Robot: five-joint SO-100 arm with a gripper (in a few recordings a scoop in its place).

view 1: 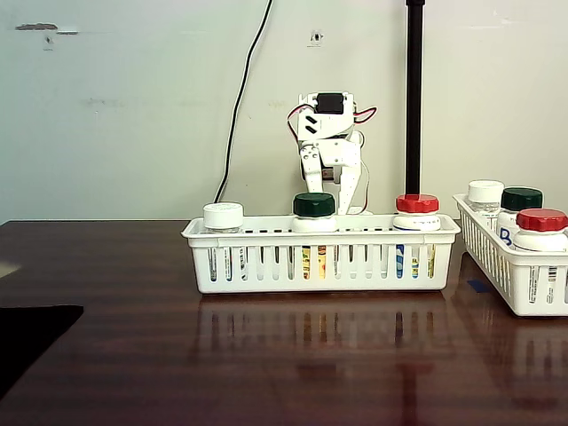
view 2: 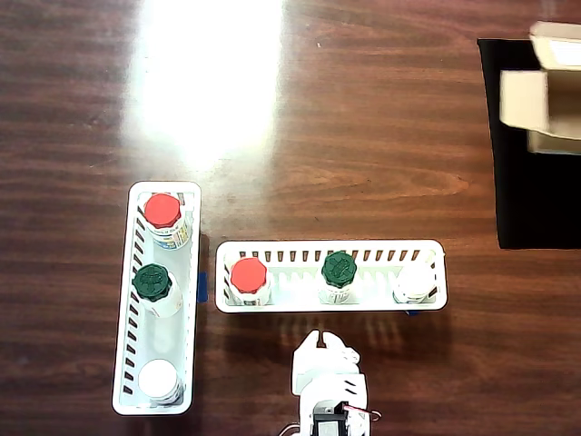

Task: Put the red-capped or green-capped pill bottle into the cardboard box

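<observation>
The red-capped pill bottle (view 2: 249,279) is seen upright at one end of a white slotted basket (view 2: 363,248), beside a green-capped bottle (view 2: 339,273) and a white-capped bottle (view 2: 415,282). The cardboard box (view 2: 545,91) is placed well apart on a black mat (view 2: 526,200). The gripper (view 2: 314,343) is held empty behind the basket; whether its claw is parted cannot be told.

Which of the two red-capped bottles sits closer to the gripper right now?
The red-capped bottle at the left end of the horizontal basket in the overhead view, ahead and to the left of the gripper. The other red-capped bottle sits at the far end of the vertical basket.
</observation>
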